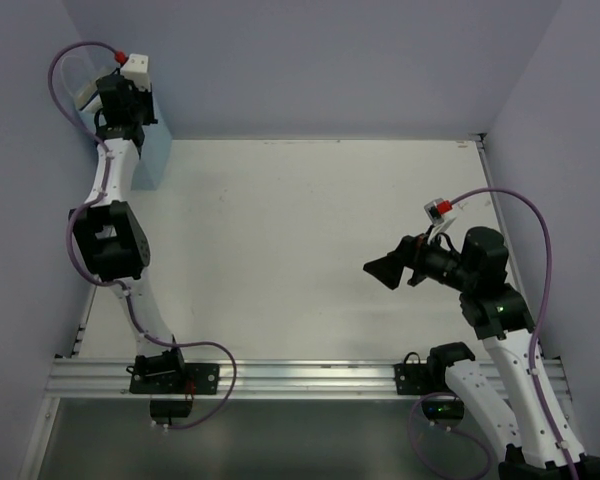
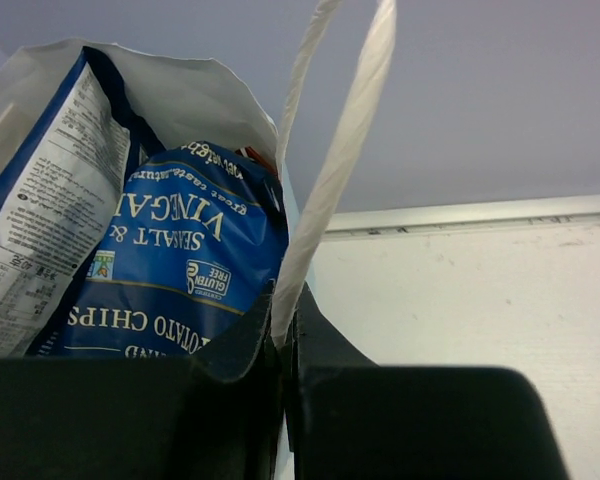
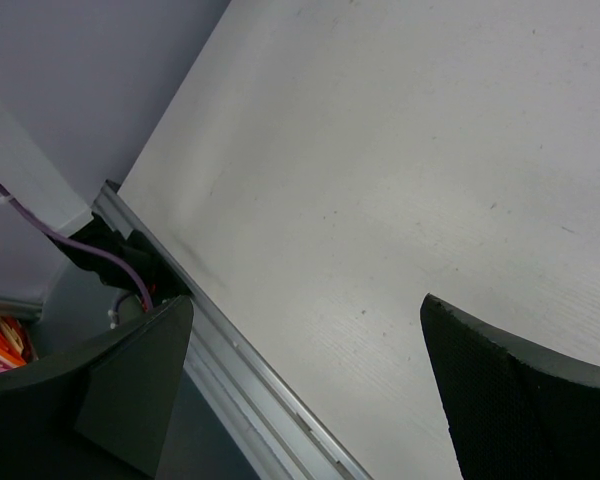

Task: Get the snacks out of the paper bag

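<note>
- Left gripper (image 2: 285,345) first: I'm seeing it pinching shut on the white string handle (image 2: 340,170) of the paper bag (image 2: 180,85). The jaws are meeting with nothing but that string between them, and the handle is running straight up and away from the fingertips.
- Just past the fingertips, on the left-finger side, the bag's mouth is gaping toward the wrist cam and showing its white inside.
- Sitting right inside that mouth, closest to the gripper, is a dark blue packet (image 2: 180,270). I'm reading "salt & vinegar" and "potato chips" on it, upside down from this angle.
- One step further out on the same side, a second packet (image 2: 40,220) is leaning on the bag's wall with its back to me: a white panel of tiny print with blue edging. I can't tell what else is lying deeper in the bag.
- On the right-finger side of the gripper there's just bare table (image 2: 460,320) running out to the wall (image 2: 480,100).
- From the overhead cam, the left arm is reaching all the way into the far left corner, and the light blue bag is standing under the wrist, tight against the side wall.
- Right gripper (image 3: 305,300): the jaws are spread wide and it's holding nothing, just hanging in the air above the table.
- Below and behind its fingers the aluminium rail (image 3: 240,365) is running along the table's near edge, with a purple cable (image 3: 90,250) looping beyond that.
- The bag and its snacks are well apart from this gripper, over on the opposite side of the table.
</note>
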Robot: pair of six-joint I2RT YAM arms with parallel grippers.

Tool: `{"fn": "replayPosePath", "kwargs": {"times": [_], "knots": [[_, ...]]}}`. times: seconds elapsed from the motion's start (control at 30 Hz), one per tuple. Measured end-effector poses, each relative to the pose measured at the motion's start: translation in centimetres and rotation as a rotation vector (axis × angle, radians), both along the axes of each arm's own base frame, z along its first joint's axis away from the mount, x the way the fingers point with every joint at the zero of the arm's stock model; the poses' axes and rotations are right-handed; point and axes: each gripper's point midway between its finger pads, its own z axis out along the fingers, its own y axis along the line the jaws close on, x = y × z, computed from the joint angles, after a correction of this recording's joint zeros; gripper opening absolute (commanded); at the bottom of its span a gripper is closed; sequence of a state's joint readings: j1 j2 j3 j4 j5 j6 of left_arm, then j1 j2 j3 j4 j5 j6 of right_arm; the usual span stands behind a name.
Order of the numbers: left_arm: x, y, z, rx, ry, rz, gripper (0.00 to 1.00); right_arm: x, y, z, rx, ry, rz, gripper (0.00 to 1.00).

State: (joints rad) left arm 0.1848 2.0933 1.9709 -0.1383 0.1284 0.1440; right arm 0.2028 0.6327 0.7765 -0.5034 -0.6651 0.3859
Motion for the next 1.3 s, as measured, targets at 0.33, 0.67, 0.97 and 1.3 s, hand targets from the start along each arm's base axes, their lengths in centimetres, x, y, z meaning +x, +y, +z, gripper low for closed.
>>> {"fn": "replayPosePath", "kwargs": {"times": [0.33, 0.67, 0.97, 1.3], "knots": [[-7.5, -7.9, -0.4, -0.109, 0.1, -0.144, 0.0, -1.1, -0.3, 0.9, 0.01, -0.074, 0.001, 0.99], [-20.5, -24.8, -0.7, -0.176, 0.222, -0.41, 0.0, -2.1, -1.2, 2.5, 0.002, -0.196, -0.038, 0.99], [-28.5, -30.3, 1.2, -0.269, 0.247, -0.527, 0.75, -3.0, -1.9, 3.3, -0.005, -0.264, -0.066, 0.99], [-29.8, -28.8, 9.5, -0.317, 0.12, -0.488, 0.97, -3.4, -2.4, 3.9, -0.028, -0.294, -0.083, 0.99]]}}
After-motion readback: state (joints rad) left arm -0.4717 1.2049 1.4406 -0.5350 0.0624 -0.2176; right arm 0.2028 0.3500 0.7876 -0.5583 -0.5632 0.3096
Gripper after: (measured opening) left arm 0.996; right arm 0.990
